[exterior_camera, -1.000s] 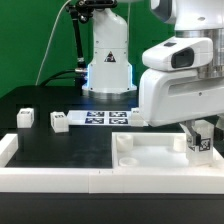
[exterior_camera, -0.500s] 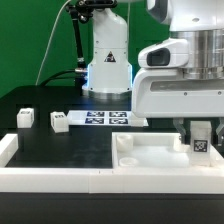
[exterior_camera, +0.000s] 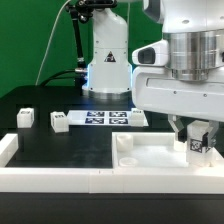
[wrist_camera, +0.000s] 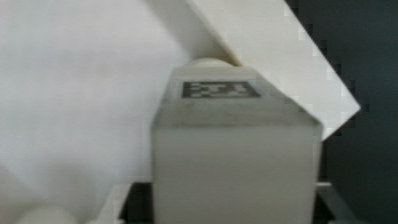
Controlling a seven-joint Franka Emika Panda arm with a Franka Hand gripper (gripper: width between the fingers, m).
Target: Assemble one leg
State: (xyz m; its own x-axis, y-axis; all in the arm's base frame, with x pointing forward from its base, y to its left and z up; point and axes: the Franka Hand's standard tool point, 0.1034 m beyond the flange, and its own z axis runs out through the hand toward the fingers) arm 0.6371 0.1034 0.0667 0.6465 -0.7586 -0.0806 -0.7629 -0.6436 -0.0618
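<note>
Over the near corner of the white recessed slab (exterior_camera: 160,152), at the exterior view's right, the gripper (exterior_camera: 197,135) is clenching the leg (exterior_camera: 198,141) between its fingers, holding it upright just above or on the slab's surface; contact cannot be confirmed from this angle.

Risks noted:
- The leg is possibly sitting off the corner hole, which is hidden beneath it. Pressing down while misaligned is likely to jam the leg or shift the slab.
- Any turning motion is risking slip between the fingers and the smooth plastic, leaving the leg tilted or only partly seated.
- Releasing too soon is risking a topple onto the slab.

Condition of the leg (wrist_camera: 222,150): the wrist view is showing a small white block with a black-and-white tag on its face, edges clean, no visible damage. Three loose white blocks (exterior_camera: 42,119) are waiting on the black table (exterior_camera: 60,145) beside the marker board (exterior_camera: 105,118).
</note>
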